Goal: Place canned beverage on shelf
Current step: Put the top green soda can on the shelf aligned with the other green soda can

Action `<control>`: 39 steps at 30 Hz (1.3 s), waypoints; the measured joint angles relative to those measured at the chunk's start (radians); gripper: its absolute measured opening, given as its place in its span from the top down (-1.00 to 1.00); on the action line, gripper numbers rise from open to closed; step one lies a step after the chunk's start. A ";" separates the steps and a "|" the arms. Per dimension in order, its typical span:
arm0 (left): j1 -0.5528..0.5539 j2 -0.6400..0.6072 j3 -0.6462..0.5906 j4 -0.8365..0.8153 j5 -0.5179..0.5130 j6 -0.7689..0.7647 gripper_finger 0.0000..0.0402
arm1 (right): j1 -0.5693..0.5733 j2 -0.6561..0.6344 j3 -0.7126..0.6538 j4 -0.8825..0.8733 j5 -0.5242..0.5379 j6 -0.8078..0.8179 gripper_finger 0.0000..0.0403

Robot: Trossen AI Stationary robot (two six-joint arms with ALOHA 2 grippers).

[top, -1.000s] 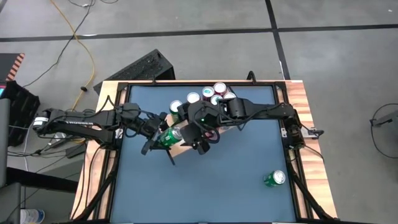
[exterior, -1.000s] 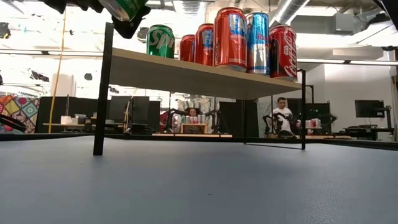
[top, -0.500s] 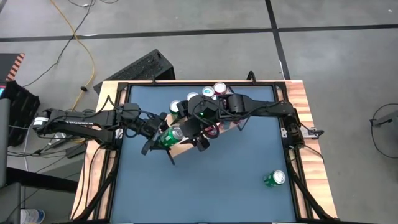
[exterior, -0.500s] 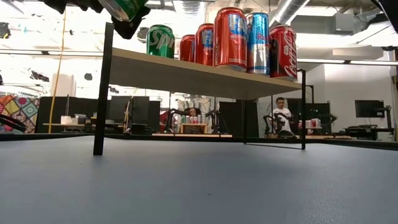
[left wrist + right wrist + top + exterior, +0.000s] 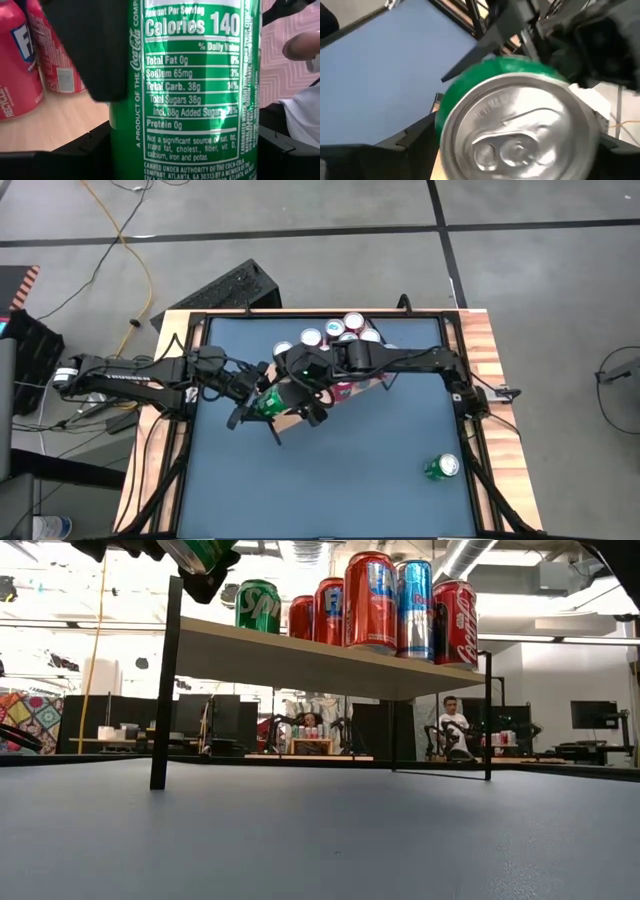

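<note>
My left gripper (image 5: pixel 252 398) is shut on a green can (image 5: pixel 271 400), held above the near left corner of the light wood shelf (image 5: pixel 300 655). The can also shows at the top of the low view (image 5: pixel 200 552). My right gripper (image 5: pixel 303 388) is open right at the can's silver top (image 5: pixel 520 125), with one finger on either side of it. I cannot tell whether these fingers touch the can. Several red cans and one green can (image 5: pixel 258 607) stand upright on the shelf. My left gripper pinches the green can's side wall (image 5: pixel 190 150) between its two fingers, which lie across the can. The fingers come from the table's left. The can is lifted clear of the shelf and tilted, its top toward my right gripper.
Another green can (image 5: pixel 441 468) stands upright on the blue tabletop near the near right corner. The shelf's black legs (image 5: pixel 165 690) stand on the table. People sit in the room beyond the table.
My right gripper has moved toward the table's left, up to the top end of the green can. My left gripper has kept the can still.
</note>
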 joint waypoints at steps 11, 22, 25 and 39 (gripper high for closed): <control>0.000 -0.001 0.003 -0.002 0.005 0.002 -0.44 | 0.008 -0.021 0.002 0.015 0.004 0.010 -0.59; 0.000 -0.001 0.003 -0.011 0.002 -0.003 -0.44 | 0.022 -0.023 0.002 0.009 0.019 0.011 -0.59; 0.000 -0.001 0.003 -0.010 0.003 -0.006 -0.44 | 0.021 -0.024 0.002 0.008 0.019 0.012 -0.59; 0.000 -0.001 0.002 -0.010 0.018 -0.007 -0.44 | 0.034 -0.030 0.019 -0.011 0.022 -0.046 -0.57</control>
